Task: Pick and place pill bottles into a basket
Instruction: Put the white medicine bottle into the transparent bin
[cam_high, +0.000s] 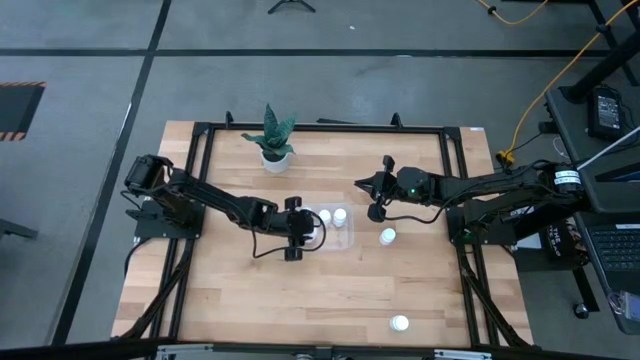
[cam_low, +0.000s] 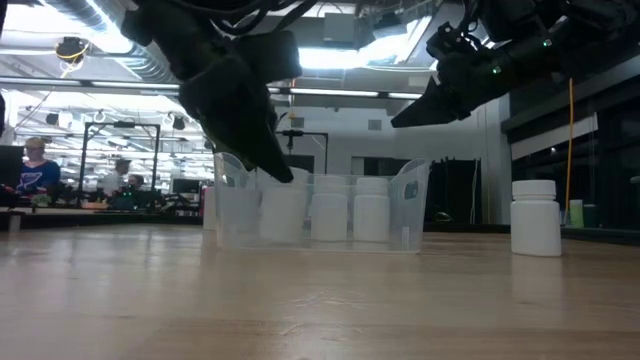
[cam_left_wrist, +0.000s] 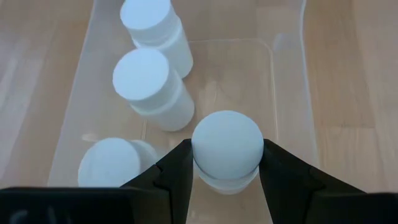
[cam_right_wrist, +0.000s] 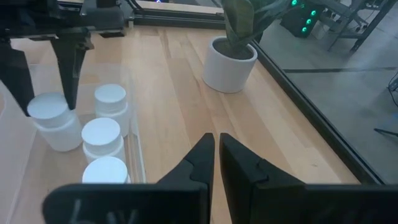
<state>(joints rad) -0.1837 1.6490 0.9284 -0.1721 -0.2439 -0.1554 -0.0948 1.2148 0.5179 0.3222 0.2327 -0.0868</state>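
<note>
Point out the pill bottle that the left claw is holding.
The bottle clamped in the left claw over the basket; the others stand free.

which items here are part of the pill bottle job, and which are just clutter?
Part of the job:
- basket with three bottles standing in it
- fourth bottle clamped in the left gripper, over the basket
- two loose bottles on the table
- right gripper, jaws shut, empty, beside the basket

Just lying about:
- plant pot

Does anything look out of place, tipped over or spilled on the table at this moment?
Nothing stands out. The pill bottles in the basket stand upright, and the left gripper holds one bottle there.
</note>
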